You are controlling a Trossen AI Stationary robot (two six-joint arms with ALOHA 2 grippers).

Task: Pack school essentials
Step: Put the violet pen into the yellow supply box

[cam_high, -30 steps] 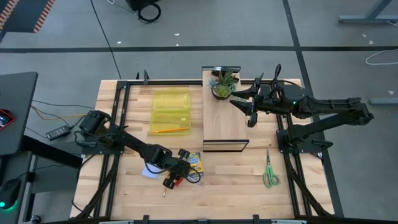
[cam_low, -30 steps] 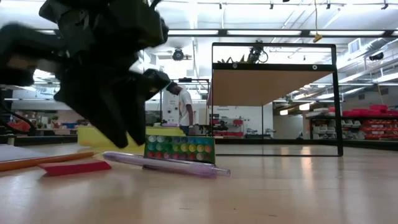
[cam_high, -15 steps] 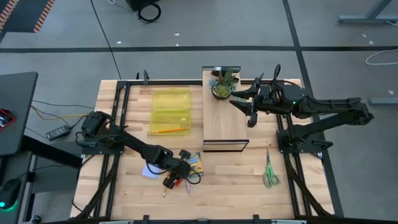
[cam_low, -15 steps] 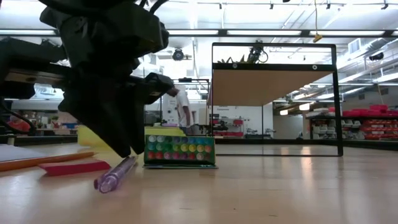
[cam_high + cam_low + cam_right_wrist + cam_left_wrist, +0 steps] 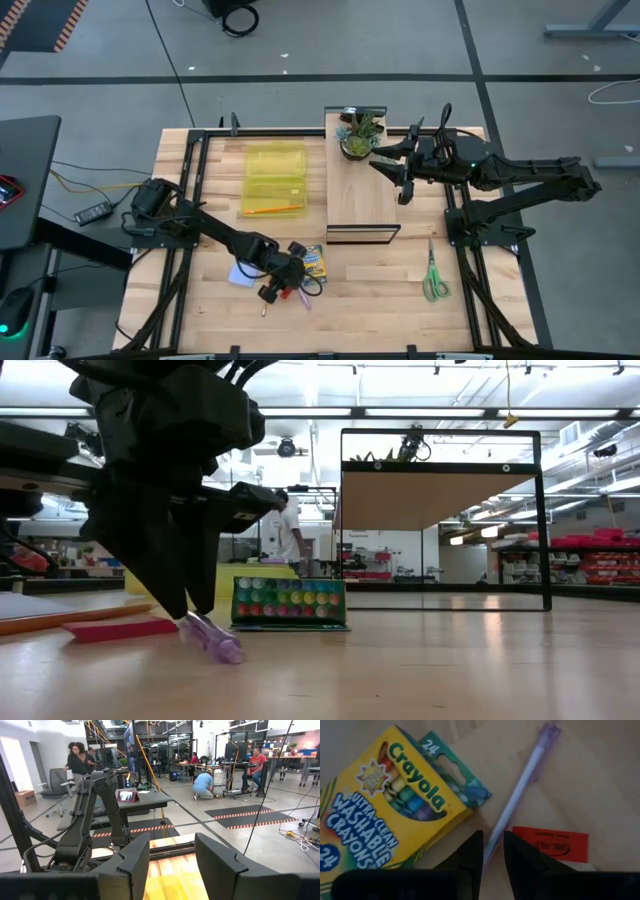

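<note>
Purple pen (image 5: 520, 795) | between left pincer (image 5: 492, 851) fingers (nearly closed, gripping) | beside crayon box (image 5: 385, 815)

Evenly and brightly lit from long ceiling strips visible in the low view, with soft, short shadows under the arms on the table (image 5: 380, 290) in the high view and a pale sheen across the wood close to the lens. Strongly backlit and blurred in the low view: left gripper (image 5: 190, 605) a near-black mass, purple pen (image 5: 212, 638) soft. Close-focus softness in the left wrist view around the crayon box (image 5: 385, 815); sharp room beyond in the right wrist view, own fingers (image 5: 132, 865) blurred.
</note>
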